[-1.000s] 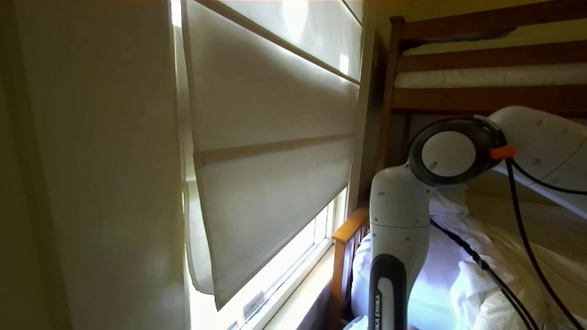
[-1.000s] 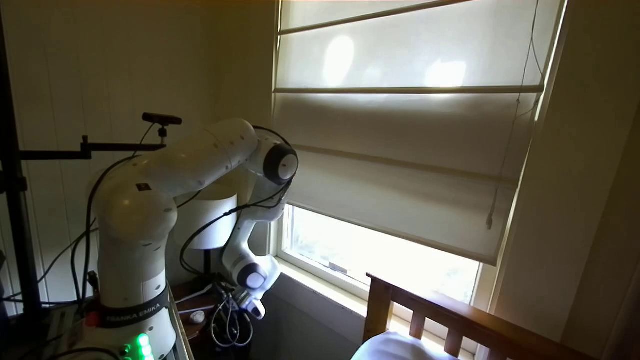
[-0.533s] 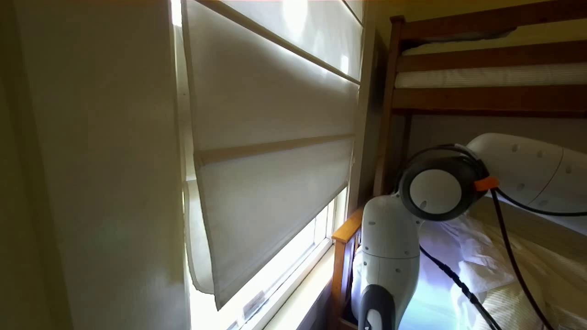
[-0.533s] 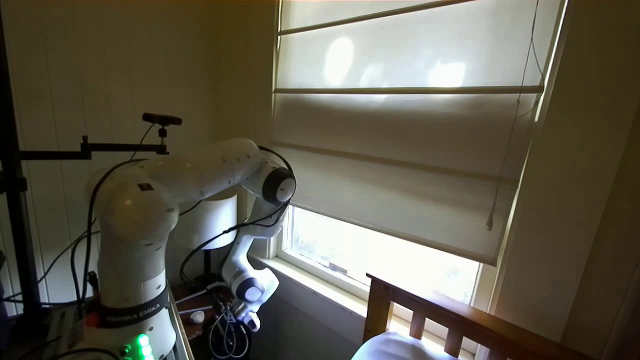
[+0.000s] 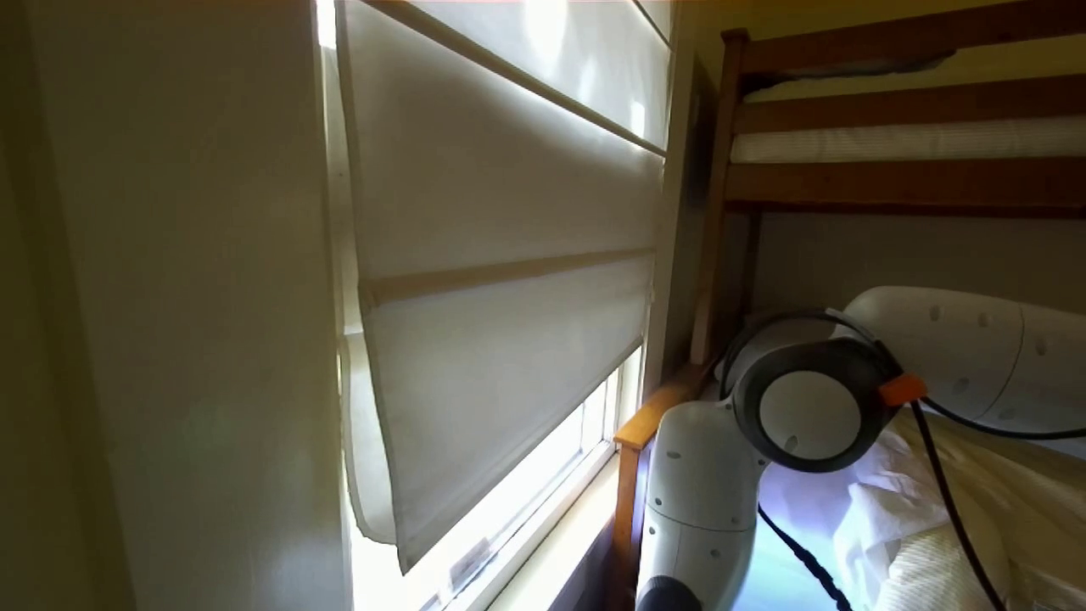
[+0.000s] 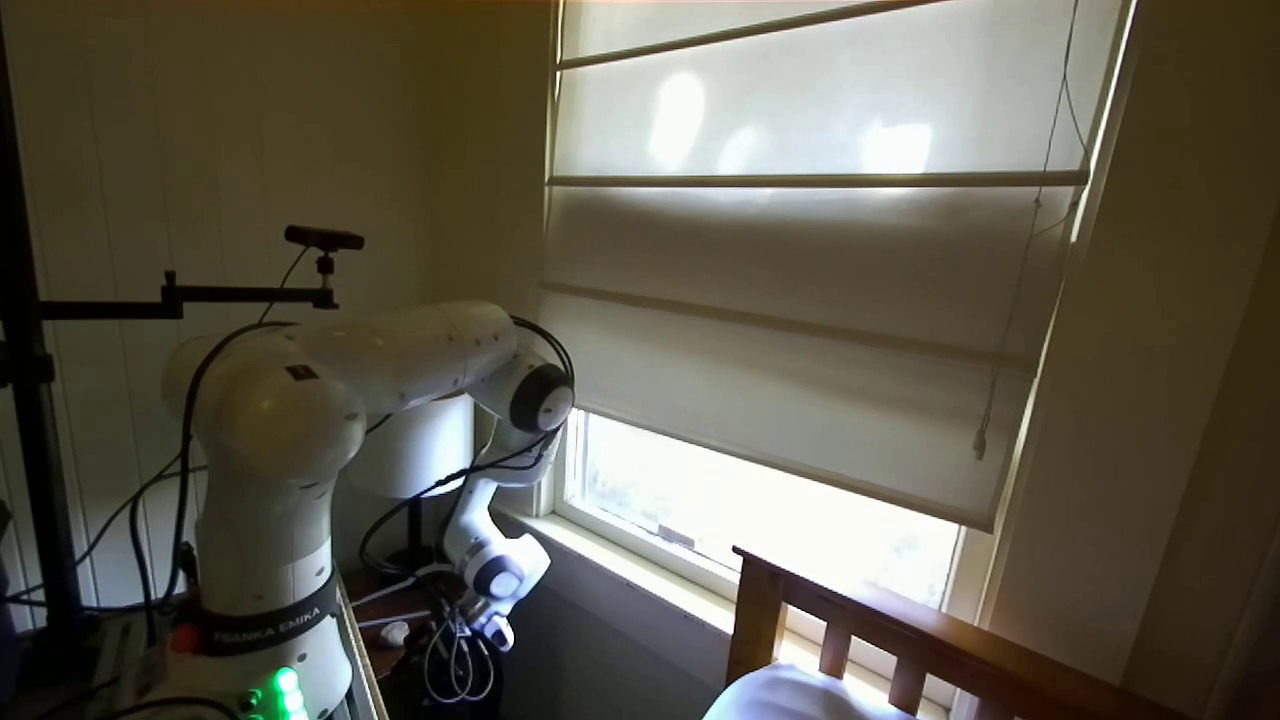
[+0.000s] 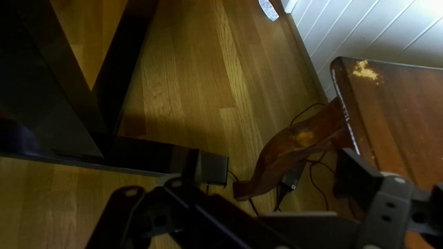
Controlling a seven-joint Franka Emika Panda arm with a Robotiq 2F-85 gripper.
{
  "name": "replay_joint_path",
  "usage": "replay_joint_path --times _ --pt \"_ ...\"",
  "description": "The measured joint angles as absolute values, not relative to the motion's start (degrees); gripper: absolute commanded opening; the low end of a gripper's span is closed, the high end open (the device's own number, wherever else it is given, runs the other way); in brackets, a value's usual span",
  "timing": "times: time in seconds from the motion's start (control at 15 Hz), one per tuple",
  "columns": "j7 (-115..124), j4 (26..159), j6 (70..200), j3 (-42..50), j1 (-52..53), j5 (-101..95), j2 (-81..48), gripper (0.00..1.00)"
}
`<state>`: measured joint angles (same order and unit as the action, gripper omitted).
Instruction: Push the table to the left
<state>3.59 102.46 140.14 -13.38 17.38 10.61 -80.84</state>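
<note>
The table is small, reddish-brown and wooden; its top [image 6: 400,603] is partly visible beside the robot base in an exterior view. In the wrist view its worn-edged top [image 7: 408,114] is at the right, with a curved leg [image 7: 287,145] reaching down to the floor. My gripper [image 7: 271,173] is open with nothing between the fingers. One finger appears close to the table's edge; I cannot tell whether it touches. In an exterior view the gripper [image 6: 490,622] points down beside the table's window-side edge. The lower table is hidden, and the gripper is below another exterior view.
A white-shaded lamp [image 6: 415,445] and a whitish lump [image 6: 394,634] are on the table. Cables [image 6: 460,655] hang by the gripper. A window sill [image 6: 640,580] and a wooden bed [image 6: 760,600] stand nearby. A black frame [image 7: 145,154] and power adapter [image 7: 294,176] are on the floor.
The arm's elbow and forearm have lowered in both exterior views. The gripper has moved slightly down and toward the table. The table shows no visible shift.
</note>
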Motion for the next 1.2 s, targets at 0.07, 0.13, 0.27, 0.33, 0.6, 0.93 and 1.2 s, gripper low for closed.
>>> replay_joint_path --times 0.07,0.13,0.27,0.33,0.6,0.93,1.2 --pt "4.1 101.2 138.8 -13.3 17.9 10.5 -81.3 1.0" --pt "4.6 100.3 137.9 -13.2 18.4 10.3 -81.5 1.0" --pt "4.9 99.6 137.2 -13.1 18.7 10.2 -81.7 1.0" --pt "4.9 99.5 137.2 -13.1 18.7 10.2 -81.7 1.0" --pt "4.0 99.1 137.5 -13.3 18.7 9.4 -82.0 1.0" --pt "3.3 95.7 137.6 -13.4 19.1 6.9 -84.8 1.0" --pt "1.5 94.6 140.2 -13.2 20.4 6.8 -85.8 1.0"
